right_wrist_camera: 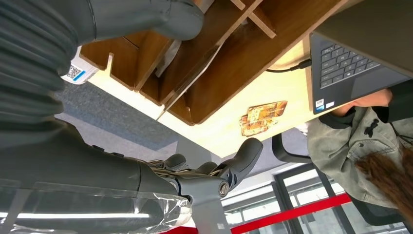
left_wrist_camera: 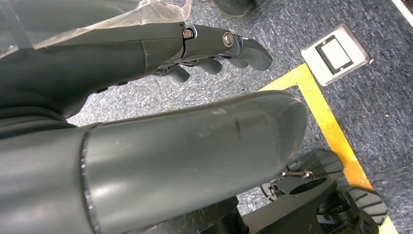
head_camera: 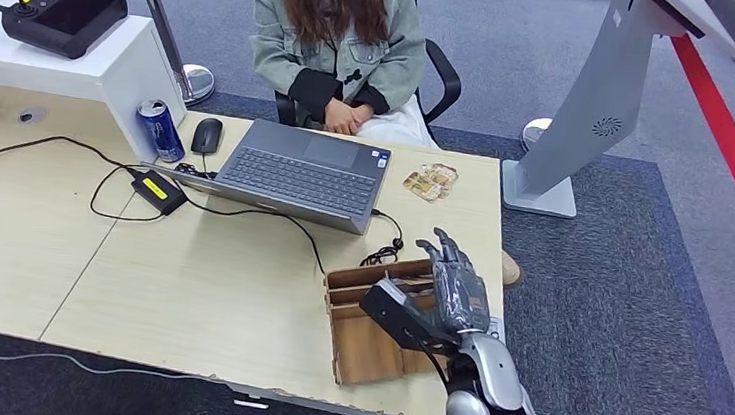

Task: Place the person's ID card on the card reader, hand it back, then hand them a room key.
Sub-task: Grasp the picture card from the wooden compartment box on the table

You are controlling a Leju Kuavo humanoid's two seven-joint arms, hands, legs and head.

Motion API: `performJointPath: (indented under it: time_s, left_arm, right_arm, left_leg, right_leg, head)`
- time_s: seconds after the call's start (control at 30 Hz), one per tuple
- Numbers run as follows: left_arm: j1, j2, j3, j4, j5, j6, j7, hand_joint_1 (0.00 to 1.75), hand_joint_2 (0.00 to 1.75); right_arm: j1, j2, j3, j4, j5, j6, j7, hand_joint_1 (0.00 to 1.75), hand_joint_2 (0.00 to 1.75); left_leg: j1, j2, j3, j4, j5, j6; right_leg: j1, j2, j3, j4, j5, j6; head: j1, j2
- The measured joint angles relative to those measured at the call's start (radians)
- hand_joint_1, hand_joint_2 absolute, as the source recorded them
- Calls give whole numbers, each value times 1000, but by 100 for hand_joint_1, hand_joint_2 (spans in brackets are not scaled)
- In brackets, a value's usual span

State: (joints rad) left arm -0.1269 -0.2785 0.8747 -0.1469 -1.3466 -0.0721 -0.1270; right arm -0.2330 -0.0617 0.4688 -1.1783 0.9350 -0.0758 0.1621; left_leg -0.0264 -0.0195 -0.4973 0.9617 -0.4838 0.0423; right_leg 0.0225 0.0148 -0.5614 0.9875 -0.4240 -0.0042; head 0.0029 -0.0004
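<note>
Right hand: raised over the wooden tray at the near table edge, fingers spread, holding nothing.
Left hand: hangs toward the carpet, fingers open and extended, nothing in them.
Cards: a small overlapping stack, beyond the right hand's fingertips, toward the seated person and just beside the laptop. Tan and orange printed faces, flat on the table. I cannot tell which is the ID card or the room key.
Card reader: I cannot pick one out.
Risk: thin, flat cards may resist being lifted; fingers could slide the stack apart or push it off the far edge.
Risk: reaching forward, the hand could snag the tray's dividers or the black cable.
</note>
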Motion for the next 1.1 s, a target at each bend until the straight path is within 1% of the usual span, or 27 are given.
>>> performJointPath:
  time_s: [0.17, 0.33, 0.4, 0.5, 0.53, 0.57, 0.77, 1.1]
  left_arm:
    - [0, 0, 0, 0, 0, 0, 0, 0, 0]
    - [0, 0, 0, 0, 1, 0, 0, 0, 0]
    - [0, 0, 0, 0, 1, 0, 0, 0, 0]
    - [0, 0, 0, 0, 2, 0, 0, 0, 0]
    - [0, 0, 0, 0, 1, 0, 0, 0, 0]
    - [0, 0, 0, 0, 1, 0, 0, 0, 0]
    - [0, 0, 0, 0, 2, 0, 0, 0, 0]
    - [0, 0, 0, 0, 3, 0, 0, 0, 0]
  right_arm:
    - [0, 1, 0, 7, 0, 0, 0, 54, 175]
    - [0, 1, 0, 13, -1, 0, 0, 71, 175]
    - [0, 1, 0, 14, -1, 0, 0, 86, 175]
    - [0, 1, 0, 15, -2, 0, 0, 125, 175]
    - [0, 1, 0, 15, -2, -1, 0, 136, 175]
    - [0, 1, 0, 16, -2, -1, 0, 143, 175]
    - [0, 1, 0, 20, -2, -9, 0, 150, 175]
    - [-1, 6, -1, 20, -10, -22, -6, 150, 175]
  left_leg:
    - [0, 0, 0, 0, 0, 0]
    - [0, 0, 0, 0, 0, 0]
    - [0, 0, 0, 0, 0, 0]
    - [0, 0, 0, 0, 0, 0]
    - [0, 0, 0, 0, 0, 0]
    - [0, 0, 0, 0, 0, 0]
    - [0, 0, 0, 0, 0, 0]
    - [0, 0, 0, 0, 0, 0]
  right_leg:
    - [0, 0, 0, 0, 0, 0]
    - [0, 0, 0, 0, 0, 0]
    - [0, 0, 0, 0, 0, 0]
    - [0, 0, 0, 0, 0, 0]
    - [0, 0, 0, 0, 0, 0]
    - [0, 0, 0, 0, 0, 0]
    - [0, 0, 0, 0, 0, 0]
    - [0, 0, 0, 0, 0, 0]
  head:
    - [0, 0]
    - [0, 0]
    - [0, 0]
    - [0, 0]
    - [0, 0]
    - [0, 0]
    - [0, 0]
    - [0, 0]
